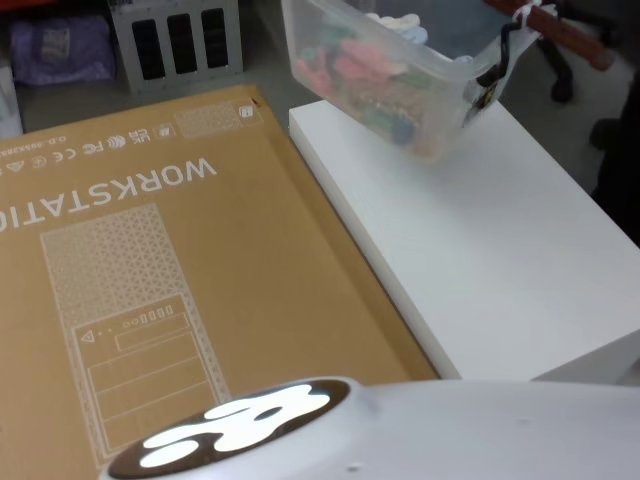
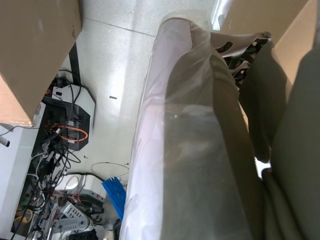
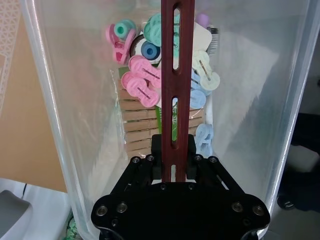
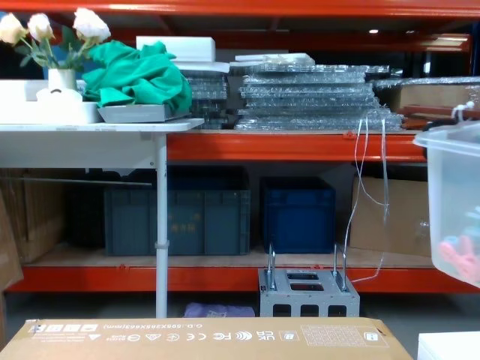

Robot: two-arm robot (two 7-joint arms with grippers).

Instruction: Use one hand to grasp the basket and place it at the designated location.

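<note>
The basket (image 1: 440, 110) hangs tilted over the far end of the white table (image 1: 480, 230), clear of its top. My right gripper (image 3: 173, 152) is closed and holds it up by a white cord; coloured plastic pieces (image 3: 142, 82) lie inside.

The place looks like a storeroom used as a robotics workshop. Orange-red steel racking (image 4: 285, 146) holds dark blue crates (image 4: 298, 214) and plastic-wrapped stacks (image 4: 307, 97). A cardboard box (image 1: 150, 280) is printed WORKSTATION, and tangled cables (image 2: 55, 145) and electronics lie on the floor.
</note>
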